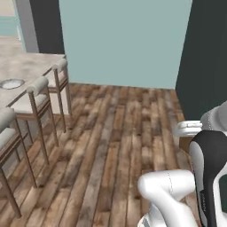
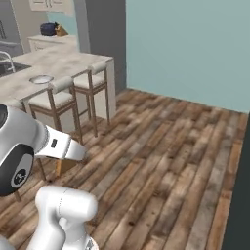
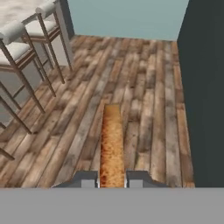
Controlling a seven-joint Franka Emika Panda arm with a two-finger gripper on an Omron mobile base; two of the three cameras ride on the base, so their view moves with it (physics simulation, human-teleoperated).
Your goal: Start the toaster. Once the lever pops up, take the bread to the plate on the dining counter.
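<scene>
My gripper [image 3: 112, 179] is shut on the bread [image 3: 112, 142], a golden-brown slice seen edge-on that sticks out between the two fingertips over the wooden floor. The round light plate [image 1: 12, 83] [image 2: 41, 78] lies on the marbled dining counter [image 1: 31, 66] [image 2: 63, 61], off to the left and well away from the hand. The dark navy toaster [image 2: 48, 29] stands on a smaller counter far at the back left.
Several padded stools [image 1: 37, 88] [image 2: 58, 93] [image 3: 17, 43] line the counter's near side. A sink and faucet [image 2: 6, 61] sit in the counter beyond the plate. A dark wall [image 1: 204, 57] [image 3: 205, 87] bounds the right. Open plank floor [image 1: 115, 133] lies between.
</scene>
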